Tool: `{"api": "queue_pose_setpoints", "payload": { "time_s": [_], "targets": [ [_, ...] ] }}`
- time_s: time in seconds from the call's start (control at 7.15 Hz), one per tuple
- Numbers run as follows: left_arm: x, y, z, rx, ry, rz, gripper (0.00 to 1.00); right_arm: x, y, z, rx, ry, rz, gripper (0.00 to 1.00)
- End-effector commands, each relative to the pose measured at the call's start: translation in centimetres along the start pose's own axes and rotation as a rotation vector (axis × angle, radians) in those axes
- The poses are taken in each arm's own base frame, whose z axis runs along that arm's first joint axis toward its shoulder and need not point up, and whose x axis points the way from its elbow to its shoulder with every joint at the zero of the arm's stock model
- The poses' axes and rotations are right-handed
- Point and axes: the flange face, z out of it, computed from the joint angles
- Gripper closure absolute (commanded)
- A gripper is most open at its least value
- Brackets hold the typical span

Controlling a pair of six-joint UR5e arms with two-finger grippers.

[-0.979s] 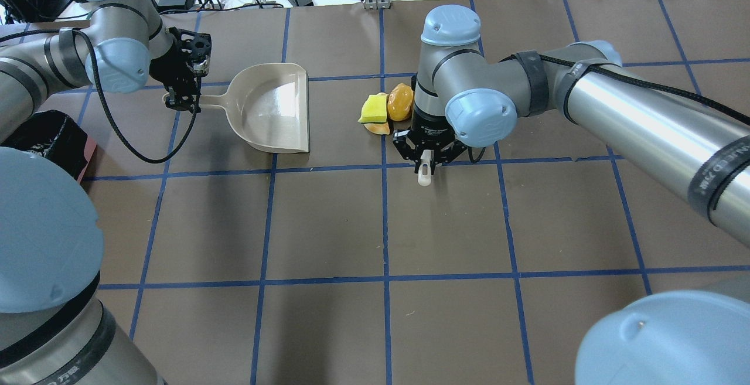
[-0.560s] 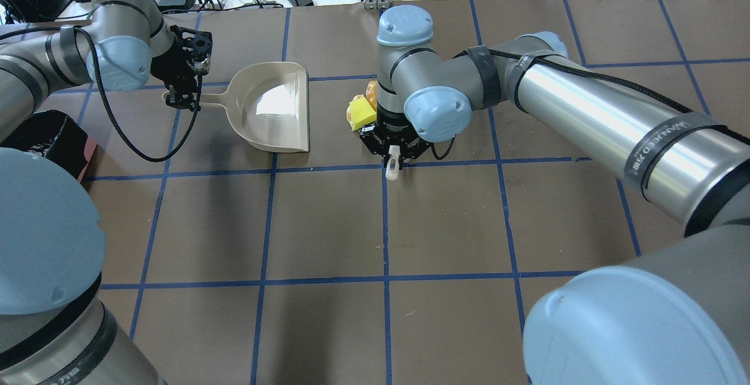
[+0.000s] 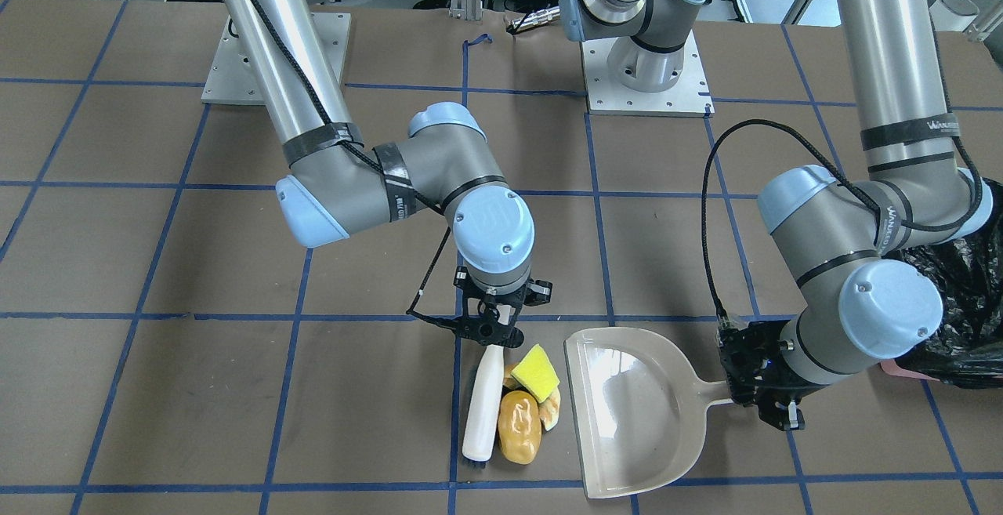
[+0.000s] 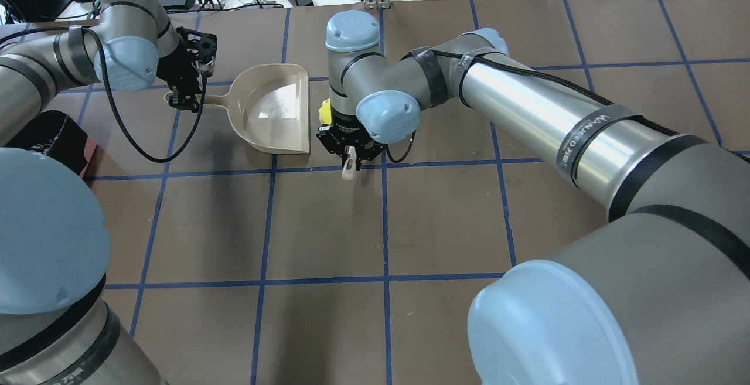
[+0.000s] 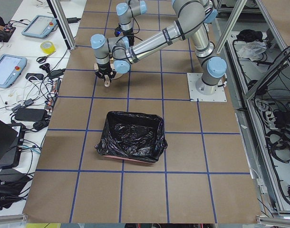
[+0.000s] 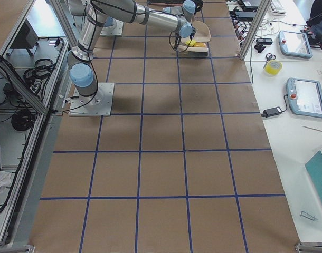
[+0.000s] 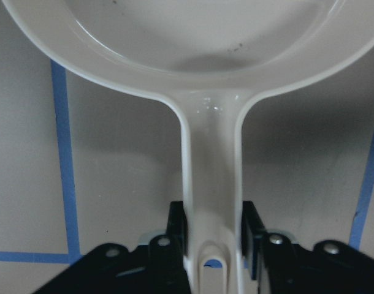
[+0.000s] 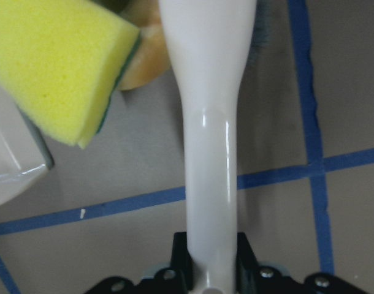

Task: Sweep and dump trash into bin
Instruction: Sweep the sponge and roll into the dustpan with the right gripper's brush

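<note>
- Exterior front-facing view, leftmost: the right gripper (image 3: 492, 325) hangs low over the brown table (image 3: 157, 264), which is taped in a blue grid. Its fingers are clamped on the narrow end of a white brush (image 3: 481, 405).
- The brush lies low along the table with dark bristles at its far tip. Its long side rests against the trash (image 3: 523, 413).
- The trash sits bunched between the brush and the dustpan (image 3: 627, 413). A glossy tan-orange lump (image 3: 519, 430) touches the brush. A beige crust piece (image 3: 552, 410) lies on the lump's dustpan side. A yellow sponge wedge (image 3: 536, 372) leans tilted on top of the other two.
- In the right wrist view, the sponge's lower corner overlaps the dustpan's lip, and the gripper's fingers press on both sides of the brush handle.
- The cream dustpan lies flat on the table with its straight open lip facing the trash, just beside it. Its handle points away from the pile.
- The left gripper (image 3: 764, 389) is closed on the end of that handle. The left wrist view shows one finger on each side of it.
- The bin (image 3: 960, 303) stands at the far right edge, lined with a crinkly black bag. A bit of its pink base shows, and it is well apart from the trash.
</note>
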Motion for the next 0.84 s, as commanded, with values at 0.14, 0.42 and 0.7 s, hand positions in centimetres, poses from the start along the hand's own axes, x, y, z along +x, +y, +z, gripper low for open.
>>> {"api": "queue_pose_setpoints", "payload": {
  "time_s": [0.14,0.42,0.7],
  "targets": [
    [-0.1,-0.1,-0.3,0.006,-0.007,0.0,0.89,-5.3,1.5,0.0,0.0,-0.057,0.025,1.0],
    [0.0,-0.1,-0.3,0.007,-0.007,0.0,0.89,-7.5,2.7,0.4,-0.013,-0.094,0.032,1.0],
    [0.0,-0.1,-0.4,0.009,-0.009,0.001,0.89,-10.2,3.6,-0.1,-0.021,-0.141,0.037,1.0]
  ]
}}
